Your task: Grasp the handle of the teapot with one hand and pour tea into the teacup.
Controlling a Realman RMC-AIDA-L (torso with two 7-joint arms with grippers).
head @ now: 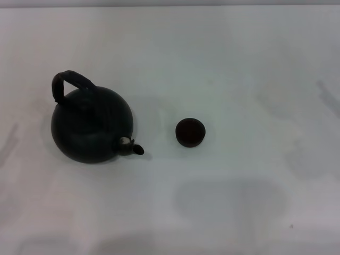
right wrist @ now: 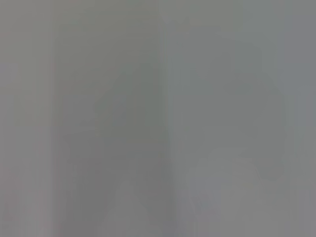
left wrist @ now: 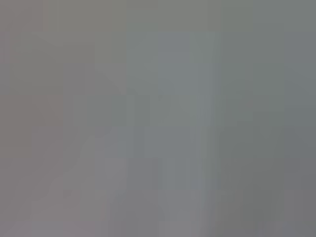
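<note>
A round matte-black teapot [head: 90, 127] stands upright on the white table at the left of the head view. Its thick dark arched handle [head: 70, 83] rises over its far side, and its short spout [head: 135, 148] points right and toward me, at the teacup. The small dark brown teacup [head: 190, 132] stands to the right of the teapot, a short gap from the spout. Neither gripper shows in the head view. Both wrist views show only a plain grey surface, with no task object and no fingers.
The white table [head: 239, 64] fills the head view. Faint shadows lie on it at the front and at the right.
</note>
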